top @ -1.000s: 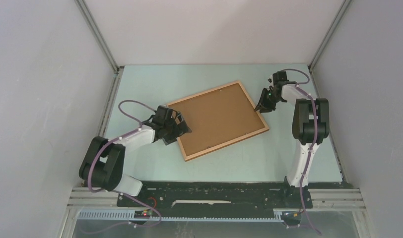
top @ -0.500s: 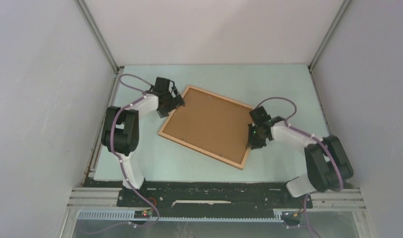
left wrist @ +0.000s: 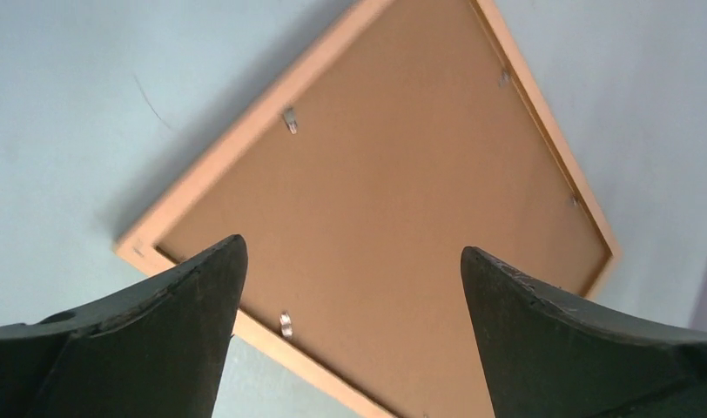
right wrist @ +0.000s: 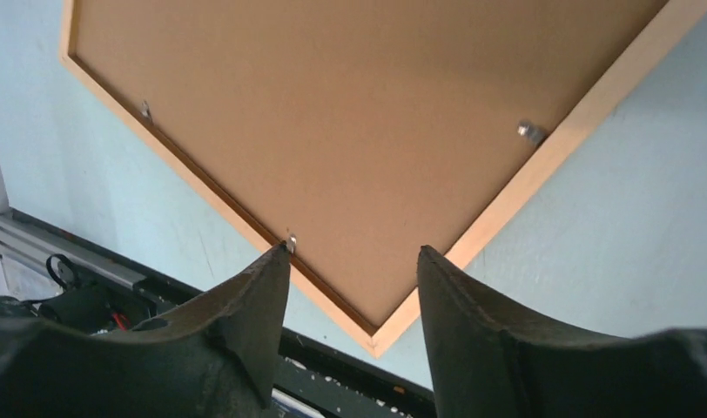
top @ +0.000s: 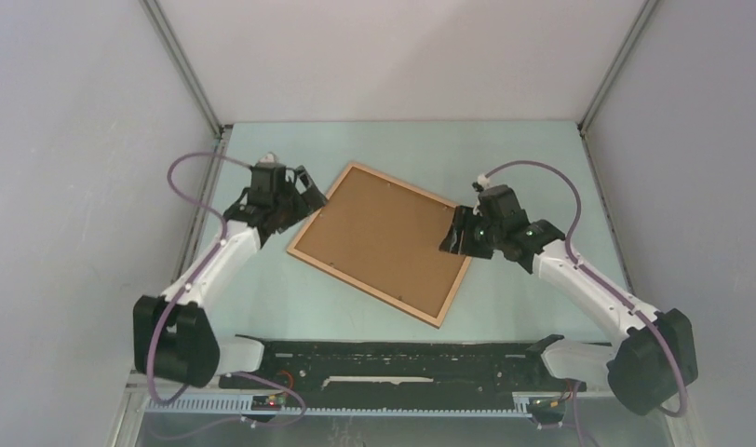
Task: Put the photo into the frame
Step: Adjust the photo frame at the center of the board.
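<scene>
On the pale green desk (top: 533,168): the thin light orange-brown wooden picture frame (top: 365,286) is lying flat with its back side up. It is sitting at a slant, so its corners are pointing toward the walls and the arms.
Inside the frame: the flat brown backing board (top: 382,240) is sitting in it and is filling it from rim to rim.
On the board's edge: small shiny metal tabs (left wrist: 290,119) are sticking out from the inner rim onto the board, a few along the sides.
Left claw (top: 304,194): it is hanging well above the middle of the frame's left edge. Its two black fingers (left wrist: 185,313) are spread wide and are holding nothing.
Right claw (top: 451,235): it is hanging over the frame's right edge. Its fingers are standing apart with nothing pinched between them. In the right wrist view, one corner of the frame is showing in the gap. One fingertip (right wrist: 263,296) is lining up with a metal tab in that view, but it is well above the board and is not touching.
Between the claws: the frame is lying with one claw at each side.
</scene>
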Controlling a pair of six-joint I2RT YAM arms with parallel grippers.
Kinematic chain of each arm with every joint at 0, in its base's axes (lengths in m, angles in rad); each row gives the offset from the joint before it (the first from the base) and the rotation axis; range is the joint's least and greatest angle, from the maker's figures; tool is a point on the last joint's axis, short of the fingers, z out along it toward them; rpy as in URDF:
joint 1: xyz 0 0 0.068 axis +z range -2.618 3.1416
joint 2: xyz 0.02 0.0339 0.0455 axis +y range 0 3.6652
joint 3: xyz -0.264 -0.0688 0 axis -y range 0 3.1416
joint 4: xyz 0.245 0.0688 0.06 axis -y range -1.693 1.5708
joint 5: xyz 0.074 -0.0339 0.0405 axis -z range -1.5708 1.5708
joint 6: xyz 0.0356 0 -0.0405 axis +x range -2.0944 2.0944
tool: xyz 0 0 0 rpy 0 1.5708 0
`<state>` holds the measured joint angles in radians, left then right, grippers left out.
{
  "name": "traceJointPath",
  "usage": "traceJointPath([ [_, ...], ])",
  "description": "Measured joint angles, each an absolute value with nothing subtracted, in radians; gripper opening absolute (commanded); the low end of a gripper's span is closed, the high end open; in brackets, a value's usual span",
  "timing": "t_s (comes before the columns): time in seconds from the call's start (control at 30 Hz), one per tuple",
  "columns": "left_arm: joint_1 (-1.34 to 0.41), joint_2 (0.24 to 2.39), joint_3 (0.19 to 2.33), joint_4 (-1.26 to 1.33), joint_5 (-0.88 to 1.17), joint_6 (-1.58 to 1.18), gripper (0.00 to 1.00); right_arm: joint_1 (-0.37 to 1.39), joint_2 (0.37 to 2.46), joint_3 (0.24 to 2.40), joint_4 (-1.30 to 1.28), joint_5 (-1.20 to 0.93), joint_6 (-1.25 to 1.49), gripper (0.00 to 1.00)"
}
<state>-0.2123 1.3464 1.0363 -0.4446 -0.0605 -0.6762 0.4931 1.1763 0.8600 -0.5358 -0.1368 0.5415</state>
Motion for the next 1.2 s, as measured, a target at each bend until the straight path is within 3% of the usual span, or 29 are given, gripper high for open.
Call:
traceJointPath([
  [0.3, -0.266, 1.097, 0.601, -0.381, 0.119, -0.759, 1.00, 0.386, 1.392, 1.037, -0.519, -0.123, 0.469, 0.71],
  [0.57, -0.235, 1.010, 0.581, -0.404, 0.177, -0.752, 0.98, 0.312, 1.738, 1.372, -0.459, -0.115, 0.434, 0.72],
  [0.87, -0.234, 1.122, 0.575, -0.453, 0.213, -0.744, 0.97, 0.327, 2.151, 1.966, -0.590, -0.118, 0.189, 0.70],
  [1.2, -0.233, 1.223, 0.548, -0.374, 0.247, -0.817, 0.97, 0.356, 2.354, 2.055, -0.753, -0.118, 0.051, 0.69],
])
